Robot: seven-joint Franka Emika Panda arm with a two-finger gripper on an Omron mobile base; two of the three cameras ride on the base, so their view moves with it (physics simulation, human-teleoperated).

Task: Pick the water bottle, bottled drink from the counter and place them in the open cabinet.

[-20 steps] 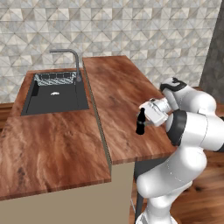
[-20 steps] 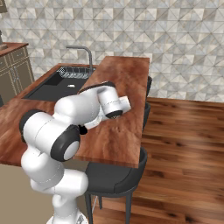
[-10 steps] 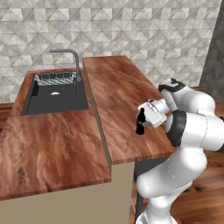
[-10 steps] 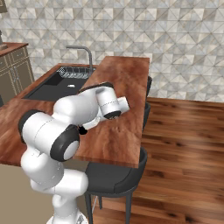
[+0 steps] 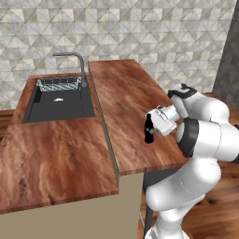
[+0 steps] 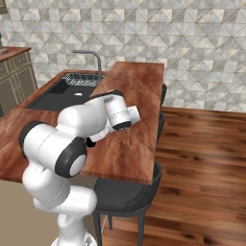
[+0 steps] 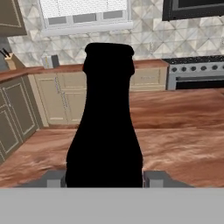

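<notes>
The bottled drink (image 5: 149, 130), a slim black bottle with a long neck, stands upright on the reddish-brown counter (image 5: 126, 98) near its right edge. My gripper (image 5: 152, 133) reaches it from the right, at body height. In the hand view the bottled drink (image 7: 107, 131) rises dead centre between the fingertips (image 7: 54, 178), which press against both its sides. The gripper is shut on the bottle, whose base still looks level with the counter top. The water bottle and the open cabinet are out of view.
A black sink (image 5: 58, 100) with a faucet (image 5: 77, 63) and a wire rack (image 5: 58, 84) lies to the left. Dark stools (image 6: 129, 192) stand under the counter's right edge. Across the room are beige cabinets (image 7: 52, 98) and a stove (image 7: 194, 74).
The fingers have closed in on the black bottle. The arm and the bottle have hardly moved.
</notes>
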